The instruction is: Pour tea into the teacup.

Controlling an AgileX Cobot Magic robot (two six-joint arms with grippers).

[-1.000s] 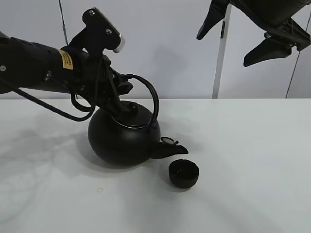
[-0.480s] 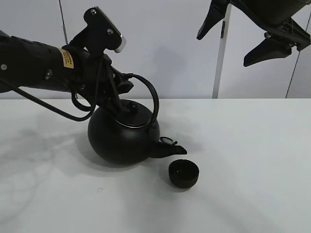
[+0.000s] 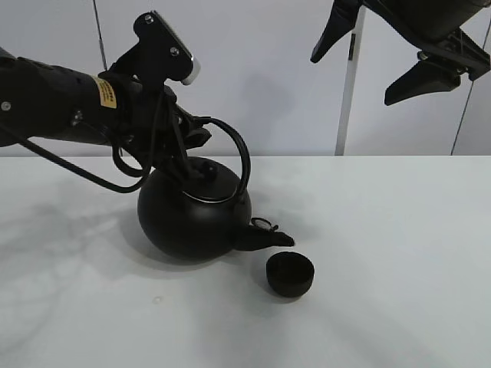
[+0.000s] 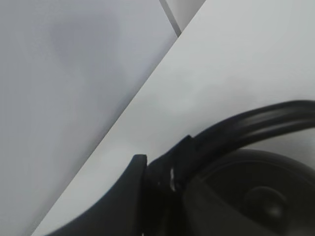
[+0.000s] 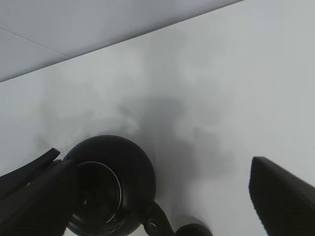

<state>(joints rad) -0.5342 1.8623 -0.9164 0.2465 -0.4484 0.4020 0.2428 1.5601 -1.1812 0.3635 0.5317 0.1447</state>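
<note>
Your left gripper (image 4: 157,172) is clenched on the handle (image 4: 246,128) of the tilted kettle (image 3: 194,215), and the left wrist view shows that best. Only the high view gets the whole teacup (image 3: 290,274), mid-tabletop (image 3: 399,253), just beside the spout (image 3: 268,238) tip. Right gripper (image 3: 354,78) hangs up high, jaws spread wide, holding nothing.

1. The kettle (image 3: 192,218) sits a shade nearer the tabletop's (image 3: 399,253) left edge than a second ago and is tipped slightly further.
2. Its spout (image 3: 268,238) dips lower, its tip closer to the teacup (image 3: 290,274) rim.
3. The left arm's wrist camera mount (image 3: 165,46) is tilted slightly further.
</note>
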